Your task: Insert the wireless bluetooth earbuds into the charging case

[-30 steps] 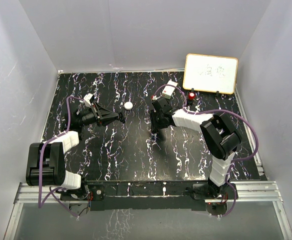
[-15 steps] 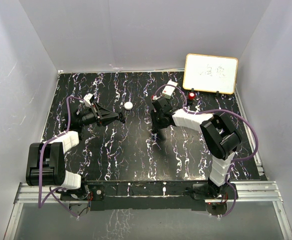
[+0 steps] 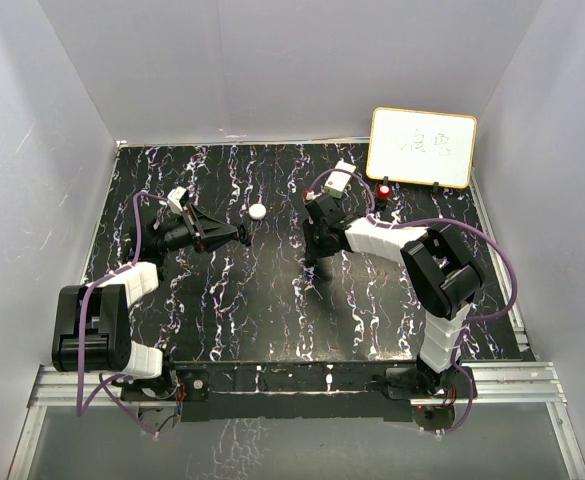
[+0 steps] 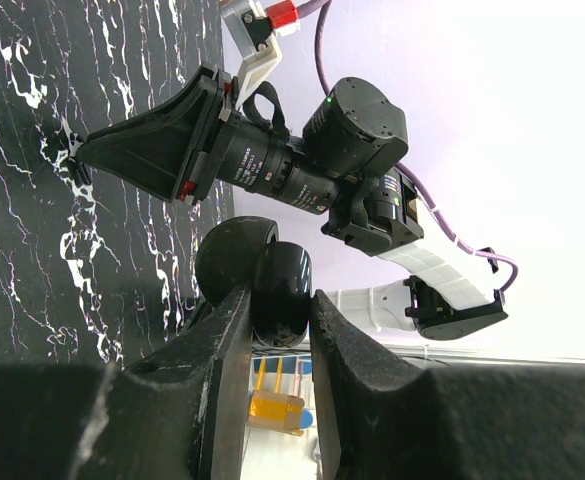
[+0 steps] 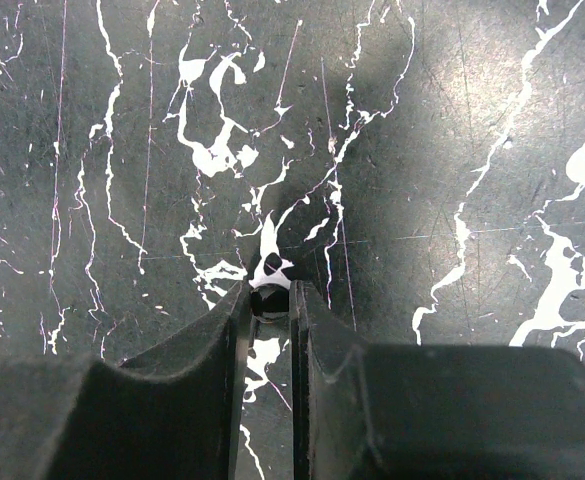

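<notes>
Top overlooks table [image 3: 272, 300]; right wrist peers down closely.

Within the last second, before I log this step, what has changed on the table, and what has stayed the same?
Very little. The right claw stayed in place in the top view and closed on a small black earbud. The left claw kept its place, clamped on the round black case. The white puck did not move.

Blk table [image 3: 222, 300] w/ white veins, white puck [image 3: 257, 211], earbud [image 5: 268, 299] prob. blk.
</notes>
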Tool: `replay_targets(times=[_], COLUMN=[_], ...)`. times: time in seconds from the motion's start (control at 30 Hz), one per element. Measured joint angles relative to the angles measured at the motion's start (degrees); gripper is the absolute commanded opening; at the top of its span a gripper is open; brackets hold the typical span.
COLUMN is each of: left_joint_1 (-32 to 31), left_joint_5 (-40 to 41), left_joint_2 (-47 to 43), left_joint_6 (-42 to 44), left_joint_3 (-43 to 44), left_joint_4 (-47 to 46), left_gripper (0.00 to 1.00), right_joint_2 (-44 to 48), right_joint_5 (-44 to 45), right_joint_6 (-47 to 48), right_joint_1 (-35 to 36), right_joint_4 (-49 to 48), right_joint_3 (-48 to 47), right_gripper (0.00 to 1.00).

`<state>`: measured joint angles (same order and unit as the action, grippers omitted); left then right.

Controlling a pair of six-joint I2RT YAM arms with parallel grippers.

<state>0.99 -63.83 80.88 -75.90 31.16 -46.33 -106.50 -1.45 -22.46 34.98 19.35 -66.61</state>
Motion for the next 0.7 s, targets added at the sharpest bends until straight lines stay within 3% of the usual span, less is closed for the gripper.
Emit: replay_targets(times=[0.4, 0.7], left_joint_1=[0.0, -0.24], left_joint_5=[0.0, 0.44], left_joint_2=[0.0, 0.0], left_joint_6=[0.0, -0.15], left_joint_3=[0.0, 0.0], left_joint_4=[-0.02, -0.07], left_gripper=[0.0, 0.0], right_joint_2=[7.32, 16.98], right_joint_5=[2.05, 4.59], right_joint_6=[-0.02, 0.39], right_joint_1=[0.0, 0.0], right_joint_4=[-4.68, -15.37], right_joint_3=[4.94, 8.98], right_gripper=[0.1, 0.05])
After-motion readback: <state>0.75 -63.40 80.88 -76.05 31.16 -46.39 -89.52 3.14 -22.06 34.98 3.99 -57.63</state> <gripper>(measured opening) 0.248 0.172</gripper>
